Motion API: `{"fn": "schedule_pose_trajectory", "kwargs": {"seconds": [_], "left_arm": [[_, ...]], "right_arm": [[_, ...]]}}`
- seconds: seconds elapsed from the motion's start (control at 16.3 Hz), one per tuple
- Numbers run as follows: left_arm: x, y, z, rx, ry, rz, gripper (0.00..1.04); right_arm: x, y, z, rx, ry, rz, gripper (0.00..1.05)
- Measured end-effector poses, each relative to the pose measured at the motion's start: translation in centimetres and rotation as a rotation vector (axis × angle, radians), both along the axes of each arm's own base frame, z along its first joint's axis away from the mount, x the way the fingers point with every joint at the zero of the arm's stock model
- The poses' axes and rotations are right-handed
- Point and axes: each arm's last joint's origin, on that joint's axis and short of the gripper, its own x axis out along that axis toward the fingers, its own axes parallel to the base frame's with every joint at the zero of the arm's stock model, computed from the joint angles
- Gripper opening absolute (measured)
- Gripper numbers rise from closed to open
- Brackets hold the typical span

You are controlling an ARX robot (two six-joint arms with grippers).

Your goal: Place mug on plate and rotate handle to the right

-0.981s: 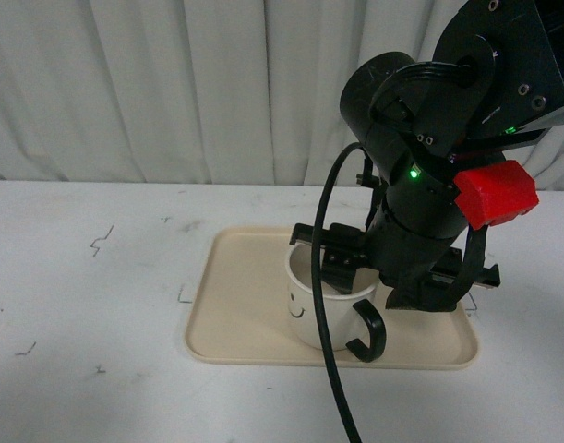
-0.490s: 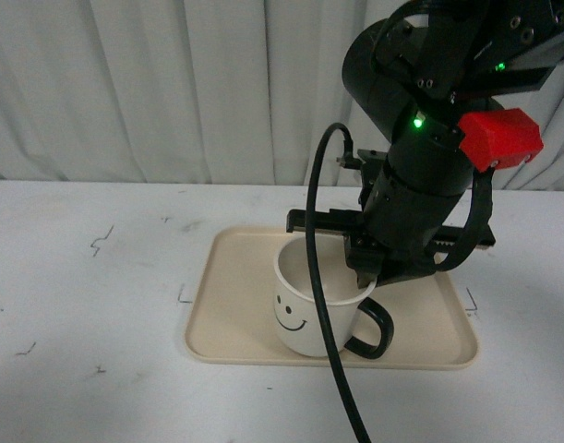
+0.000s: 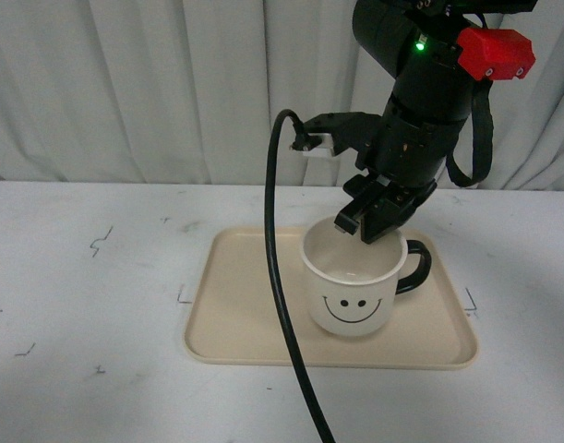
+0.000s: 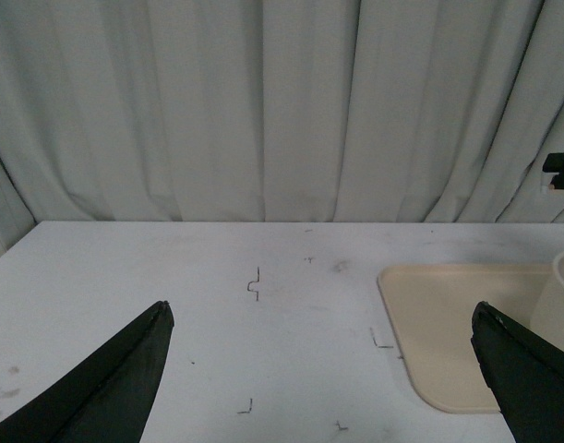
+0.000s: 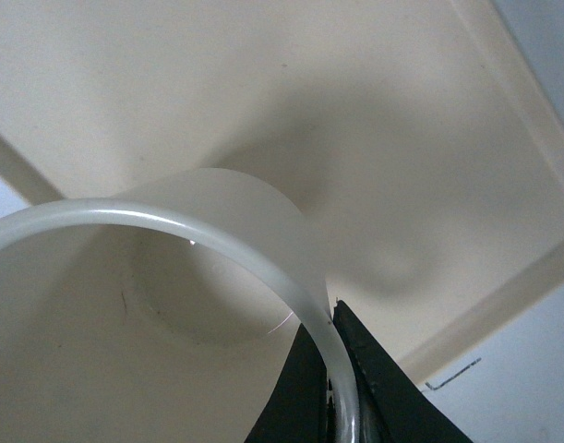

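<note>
white tabletop (image 3: 97, 305), grey pleated curtain (image 3: 171, 83) behind; cream-white smiley mug (image 3: 351, 295) upright on the beige rectangular tray (image 3: 245, 314).
right gripper (image 3: 363, 221) reaches down, pinching the mug's far rim; glossy black loop handle (image 3: 418, 268) points right. the pinch shows in the overhead and right wrist views; the left gripper (image 4: 320, 309), spread wide above the table, only in the left.

Mug (image 3: 351, 293) upright now, handle (image 3: 426, 265) rightward.

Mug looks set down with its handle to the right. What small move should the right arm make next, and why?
Probably open the right gripper and lift clear. The mug appears to sit on the plate with its handle pointing right, and the jaws are pinching its rim.
</note>
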Motion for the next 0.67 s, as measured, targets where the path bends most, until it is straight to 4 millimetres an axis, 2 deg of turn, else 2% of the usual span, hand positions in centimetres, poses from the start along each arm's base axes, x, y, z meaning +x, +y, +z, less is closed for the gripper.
{"fn": "schedule_pose_trajectory", "kwargs": {"seconds": [0.12, 0.31, 0.67], "left_arm": [[0.0, 0.0, 0.0, 0.000, 0.000, 0.000, 0.98], [0.0, 0.0, 0.0, 0.000, 0.000, 0.000, 0.98], [0.0, 0.0, 0.0, 0.000, 0.000, 0.000, 0.98]], "right_arm": [[0.5, 0.3, -0.4, 0.005, 0.007, 0.044, 0.03], [1.1, -0.3, -2.3, -0.001, 0.035, 0.039, 0.03], [1.8, -0.9, -3.3, 0.017, 0.047, -0.002, 0.03]]}}
